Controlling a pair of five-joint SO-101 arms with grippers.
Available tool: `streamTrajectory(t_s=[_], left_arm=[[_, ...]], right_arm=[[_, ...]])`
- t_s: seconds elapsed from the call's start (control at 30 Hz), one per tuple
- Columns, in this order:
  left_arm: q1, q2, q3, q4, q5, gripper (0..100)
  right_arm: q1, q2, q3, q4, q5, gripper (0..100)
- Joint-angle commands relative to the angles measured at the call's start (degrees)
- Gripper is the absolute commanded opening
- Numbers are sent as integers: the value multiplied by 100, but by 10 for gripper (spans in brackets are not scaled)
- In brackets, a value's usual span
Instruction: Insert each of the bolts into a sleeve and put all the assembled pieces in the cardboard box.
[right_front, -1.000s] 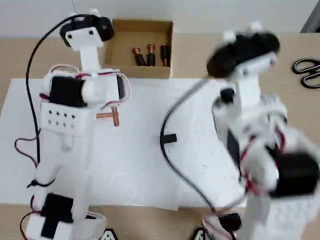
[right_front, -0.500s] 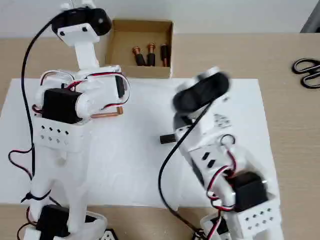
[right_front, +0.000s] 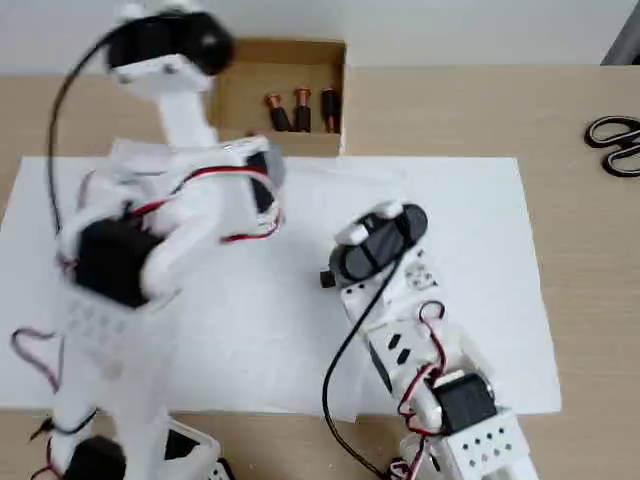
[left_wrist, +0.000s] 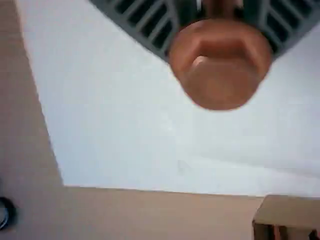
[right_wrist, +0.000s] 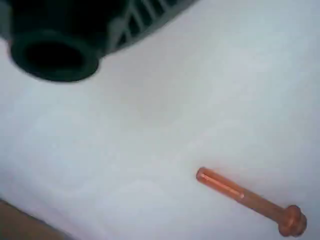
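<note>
My left gripper (left_wrist: 220, 17) is shut on a copper bolt (left_wrist: 220, 65), whose round head fills the left wrist view above the white sheet (left_wrist: 115, 115). In the high view the left arm (right_front: 180, 230) hangs over the sheet's left half, just in front of the cardboard box (right_front: 240, 95). Three assembled pieces (right_front: 300, 110) lie in that box. A black sleeve (right_front: 331, 277) sits mid-sheet at the tip of my right gripper (right_front: 348, 265). The right wrist view has the sleeve (right_wrist: 52, 55) close against the gripper, with a second copper bolt (right_wrist: 250, 200) lying loose on the sheet.
Black scissors (right_front: 615, 145) lie on the wooden table at the far right. The white sheet (right_front: 470, 220) covers the middle of the table. A corner of the cardboard box (left_wrist: 287, 220) shows past the sheet's edge in the left wrist view.
The right arm swung down from the right and set its gripper at the black sleeve. The left arm rose and shifted right toward the box, carrying a bolt.
</note>
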Motion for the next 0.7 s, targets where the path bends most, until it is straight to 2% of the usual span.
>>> streamTrajectory(t_s=[0.0,0.13,0.43,0.53,0.67], left_arm=[[0,-484,418,-158,114,6],[0,-941,1420,-844,158,6],[114,-1714,4497,-4070,132,6],[360,-1767,4866,-4510,132,6],[563,-1741,4884,-4501,132,6]], right_arm=[[13,-479,246,-145,-598,3],[-4,-743,536,-180,-941,3],[-40,-936,571,-136,-967,3],[-400,-936,580,-136,-967,3],[-831,-927,580,-136,-941,3]])
